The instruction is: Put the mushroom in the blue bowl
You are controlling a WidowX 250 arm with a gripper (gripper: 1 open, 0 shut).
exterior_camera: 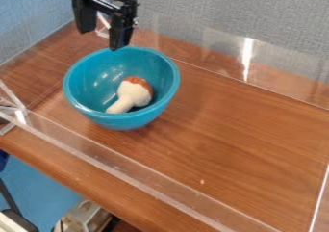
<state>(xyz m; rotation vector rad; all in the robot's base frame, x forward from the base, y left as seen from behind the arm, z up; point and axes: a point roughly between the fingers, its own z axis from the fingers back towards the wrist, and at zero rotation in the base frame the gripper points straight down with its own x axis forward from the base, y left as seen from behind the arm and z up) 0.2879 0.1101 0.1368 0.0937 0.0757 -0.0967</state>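
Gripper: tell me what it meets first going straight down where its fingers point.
Probably the blue bowl, at its far rim; depth is unclear, so the gripper might land just behind it.

The way down into the blue bowl [122,89] is partly taken up by the mushroom [131,95], which is laid on the bowl's floor, with bare floor left around it. The bowl's far rim is closely approached by the open gripper [104,41] (whether the two touch cannot be told). Behind, passage is barred by the grey wall panels [244,29]. A broad stretch of bare wood is offered by the table [232,130] to the right of the bowl in the view, where a hand could be passed freely. Along the near side, the wood is crossed by a clear strip [141,178].
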